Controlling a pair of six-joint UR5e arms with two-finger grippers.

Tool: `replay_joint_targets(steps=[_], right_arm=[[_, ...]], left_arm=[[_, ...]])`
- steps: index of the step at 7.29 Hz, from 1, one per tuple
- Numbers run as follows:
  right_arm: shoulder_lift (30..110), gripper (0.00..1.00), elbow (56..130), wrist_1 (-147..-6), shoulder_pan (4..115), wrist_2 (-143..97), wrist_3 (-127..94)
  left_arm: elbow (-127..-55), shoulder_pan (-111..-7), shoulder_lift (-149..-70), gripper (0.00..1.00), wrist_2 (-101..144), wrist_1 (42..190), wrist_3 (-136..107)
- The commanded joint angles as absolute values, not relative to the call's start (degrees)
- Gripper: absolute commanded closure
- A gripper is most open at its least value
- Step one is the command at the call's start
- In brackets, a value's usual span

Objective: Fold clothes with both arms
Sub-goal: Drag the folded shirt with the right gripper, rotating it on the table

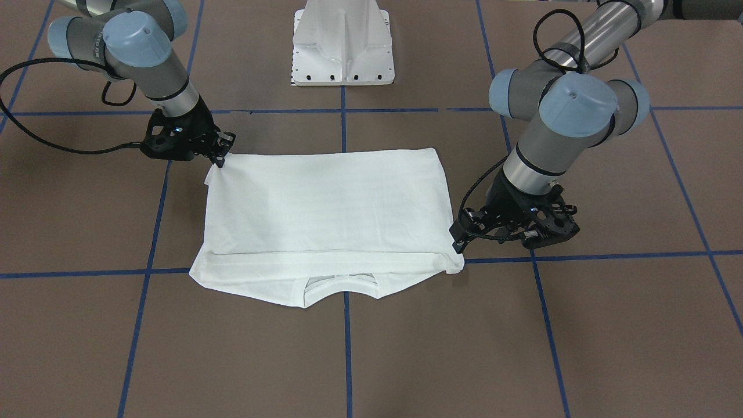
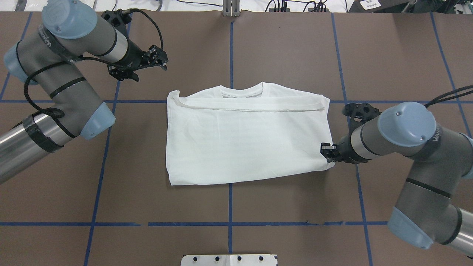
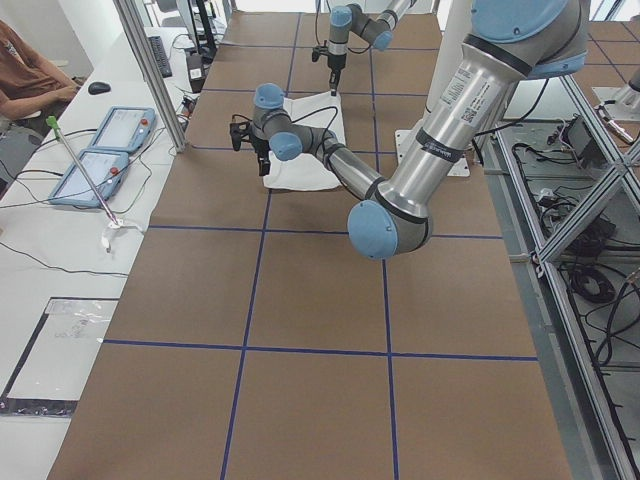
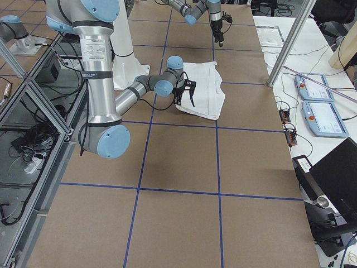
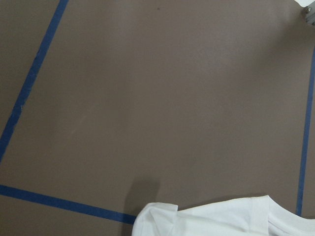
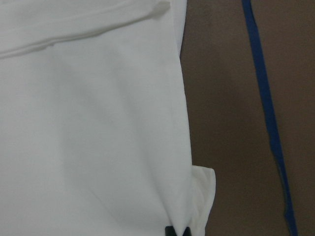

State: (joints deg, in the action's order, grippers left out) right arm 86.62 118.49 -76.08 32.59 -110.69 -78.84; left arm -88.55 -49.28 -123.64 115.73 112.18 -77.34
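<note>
The white shirt point(image 1: 331, 203) lies folded flat in the middle of the table, its ribbed collar point(image 2: 240, 90) at the far edge from the robot. No black text shows. My right gripper point(image 2: 327, 151) is at the shirt's near right corner. In the right wrist view its dark fingertips point(image 6: 171, 230) are pinched together on the cloth edge, where a small flap point(image 6: 204, 191) curls up. My left gripper point(image 2: 160, 61) hovers open and empty beside the shirt's far left corner point(image 5: 157, 216). It shows no fingers in its own wrist view.
The white pedestal base point(image 1: 342, 46) stands at the robot's side of the table. Blue tape lines point(image 2: 231, 195) grid the brown tabletop. A seated operator point(image 3: 25, 75) and two teach pendants point(image 3: 100, 150) are at a side desk beyond the table.
</note>
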Motion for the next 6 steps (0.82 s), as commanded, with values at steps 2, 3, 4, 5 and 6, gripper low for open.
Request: replay_joint_targets(steps=[2,3,4,5,6], right_arm=[[98.59,1.00,131.37,-76.03,23.42,-114.93,-79.62],[98.96,1.00,132.53,-76.03,19.12,-118.09,-80.32],[98.79,1.00,133.24,-76.03,14.20,-119.69,-81.81],[98.53,1.00,133.59,-75.94,9.80,-119.71,-83.31],[98.26,0.98,133.68,-75.76,9.06,-119.88,-83.32]], left_arm=[[-88.51,-49.04,-123.66,0.00,114.18,112.24,-77.34],[-88.42,-48.69,-123.66,0.00,113.82,112.24,-77.34],[-88.42,-48.26,-123.49,0.00,113.82,112.24,-77.43],[-88.50,-48.25,-123.31,0.00,113.82,112.32,-77.34],[-88.24,-48.25,-123.14,0.00,113.82,113.63,-77.34]])
